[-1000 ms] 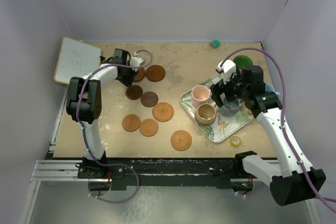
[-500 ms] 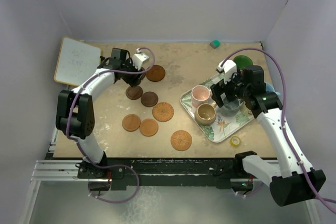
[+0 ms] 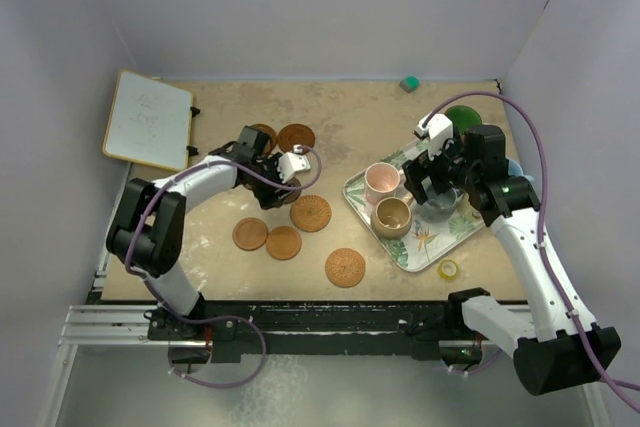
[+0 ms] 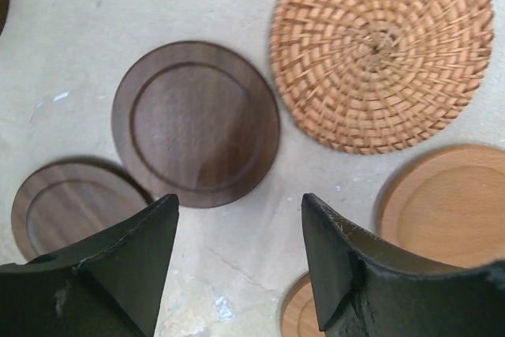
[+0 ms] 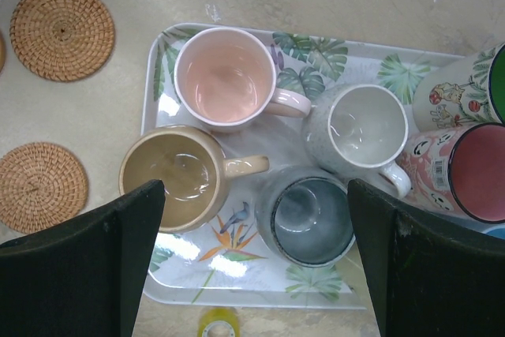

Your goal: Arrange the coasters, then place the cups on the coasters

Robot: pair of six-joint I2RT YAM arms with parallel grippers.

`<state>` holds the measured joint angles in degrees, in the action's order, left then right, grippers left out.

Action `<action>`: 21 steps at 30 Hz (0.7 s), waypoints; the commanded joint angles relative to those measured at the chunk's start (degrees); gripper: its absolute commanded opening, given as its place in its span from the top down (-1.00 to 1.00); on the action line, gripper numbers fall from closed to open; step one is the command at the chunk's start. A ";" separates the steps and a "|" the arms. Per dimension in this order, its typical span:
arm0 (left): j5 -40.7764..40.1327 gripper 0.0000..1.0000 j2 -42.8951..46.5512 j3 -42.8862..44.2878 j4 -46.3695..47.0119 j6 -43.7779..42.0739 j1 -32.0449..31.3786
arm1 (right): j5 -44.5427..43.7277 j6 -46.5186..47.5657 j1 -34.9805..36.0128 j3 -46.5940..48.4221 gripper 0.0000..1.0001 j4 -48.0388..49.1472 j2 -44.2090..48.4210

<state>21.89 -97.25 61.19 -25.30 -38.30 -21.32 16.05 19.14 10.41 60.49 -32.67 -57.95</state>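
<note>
Sorting coasters is the step I judge to be in hand, since no mug stands on a disc yet. My left gripper (image 4: pixel 237 219) hangs low over the middle-left of the table (image 3: pixel 350 117), jaws partly apart with nothing between them. Just ahead of that gap lies the dark walnut coaster (image 4: pixel 196 124), flat on the surface and clear of both fingers. A second dark coaster (image 4: pixel 71 203) sits just beside it, the woven coaster (image 4: pixel 379 53) is close on the other side, and a pale wood coaster (image 4: pixel 446 203) lies near that one. From overhead the discs look bunched rather than laid out, with another woven disc (image 3: pixel 345 267) off toward the near edge.

My right gripper (image 5: pixel 254 195) is spread wide and empty, hovering above the leaf-print tray (image 5: pixel 331 57). The pink mug (image 5: pixel 225 76), tan mug (image 5: pixel 172 175), grey mug (image 5: pixel 357 128) and slate mug (image 5: pixel 308 219) stand packed together on it.

Next I would bring the left fingers down around the walnut coaster's rim. It is thin and flat, so the tips must nearly touch the table to catch it. I would then carry it to a bare patch with room for a mug, and hold the right arm back until then
</note>
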 commanded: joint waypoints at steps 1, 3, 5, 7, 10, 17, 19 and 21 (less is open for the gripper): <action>0.17 -0.23 0.59 -0.14 1.11 -4.02 -2.13 | 1.22 0.72 -0.40 0.44 -1.00 1.38 1.14; -0.34 -0.22 -0.48 0.28 1.26 -3.99 -2.63 | 1.29 0.68 -0.48 0.44 -1.00 1.31 1.10; -0.33 -0.19 -1.56 1.08 1.21 -3.96 -2.88 | 1.43 0.70 -0.48 0.42 -1.00 1.37 0.96; -0.33 -0.16 -2.68 1.86 1.20 -3.89 -3.09 | 1.46 0.72 -0.48 0.42 -1.00 1.29 0.89; -0.27 -0.09 -4.45 3.18 1.22 -3.92 -3.49 | 1.47 0.73 -0.48 0.42 -1.00 1.28 0.87; -0.30 0.09 -7.87 6.30 1.23 -4.39 -4.56 | 1.49 0.73 -0.48 0.43 -1.00 1.20 0.91; -0.33 0.14 -9.27 7.36 1.10 -4.60 -4.88 | 1.52 0.77 -0.48 0.42 -1.00 1.20 1.02; -0.60 0.16 -10.48 8.27 1.16 -4.92 -5.31 | 1.40 0.77 -0.48 0.44 -1.00 1.20 1.08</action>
<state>20.67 -105.36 66.61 -24.88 -41.65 -25.78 16.14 19.16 10.11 60.49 -32.67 -57.95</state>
